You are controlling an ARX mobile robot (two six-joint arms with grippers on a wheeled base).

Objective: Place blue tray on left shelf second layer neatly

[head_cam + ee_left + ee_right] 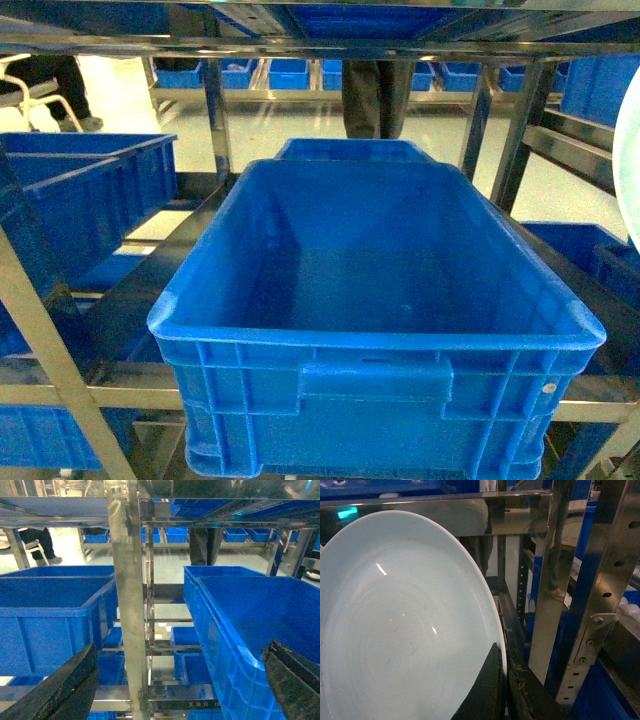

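The tray (405, 625), a pale blue round dish, stood nearly on edge in the right wrist view, its hollow face turned toward that camera and its rim arcing from upper left down to the lower middle. Being round, it had no long axis to tell. The right gripper (504, 690) was clamped on its lower right rim, one dark finger (487, 690) across the inner face and the other behind the edge. In the head view only a pale sliver of the tray (630, 170) showed at the far right edge, held up in the air beside the rack and over no shelf.

Just behind the tray ran the shelf (470, 510), shiny steel rails and perforated posts (607, 580) that mirrored the blue around them. In the head view a large blue crate (375, 320) sat on a tier straight ahead, open and bare inside, with a second crate (352, 150) touching its far end. More crates (90, 190) filled the bay to the left.

The left gripper (185, 680) hung before a steel post (127, 605), its two dark fingers (65, 685) wide apart at the picture's lower corners, holding nothing.

Beyond the rack lay a pale, glossy floor (270, 130), further rows of low blue crates, and a person's legs (375, 95) standing in dark trousers.
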